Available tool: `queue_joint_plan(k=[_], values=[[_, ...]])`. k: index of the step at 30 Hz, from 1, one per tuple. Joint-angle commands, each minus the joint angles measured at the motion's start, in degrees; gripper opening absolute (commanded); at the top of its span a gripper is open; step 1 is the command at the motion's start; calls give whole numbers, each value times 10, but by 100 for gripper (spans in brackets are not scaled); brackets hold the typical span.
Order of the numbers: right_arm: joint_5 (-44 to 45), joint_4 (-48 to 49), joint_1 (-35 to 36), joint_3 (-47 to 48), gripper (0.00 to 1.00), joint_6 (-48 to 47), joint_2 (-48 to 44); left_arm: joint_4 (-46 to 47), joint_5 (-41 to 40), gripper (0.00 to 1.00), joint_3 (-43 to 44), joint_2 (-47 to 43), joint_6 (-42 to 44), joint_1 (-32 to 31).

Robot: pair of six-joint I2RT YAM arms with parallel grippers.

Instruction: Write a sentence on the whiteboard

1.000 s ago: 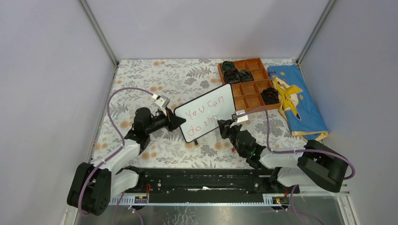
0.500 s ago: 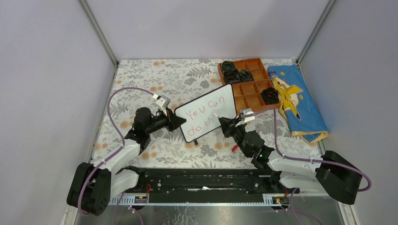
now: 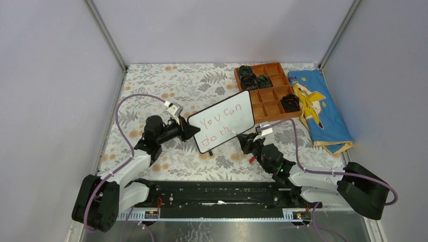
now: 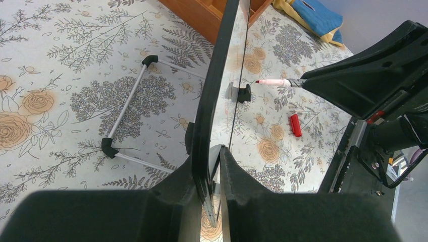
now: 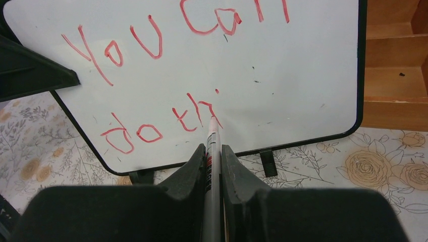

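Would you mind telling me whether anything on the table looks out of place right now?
A small red cap lies loose on the floral cloth beside the right arm, probably off the marker. Nothing else looks spilled or damaged.

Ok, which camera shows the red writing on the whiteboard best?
The right wrist view: the sentence appears large and face-on, reading "You can" above "do thi", the marker tip at the last letter. The top external view shows it small and slanted. The left wrist view sees the whiteboard edge-on, no writing.
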Motion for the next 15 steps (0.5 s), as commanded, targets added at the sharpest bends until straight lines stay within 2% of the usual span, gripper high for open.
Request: queue_joint_plan(k=[1, 15], values=[[9, 30, -4, 2, 0, 7, 10, -60, -58, 13, -4, 9, 57, 1], [33, 37, -4, 15, 0, 11, 28, -60, -60, 13, -2, 12, 56, 0]])
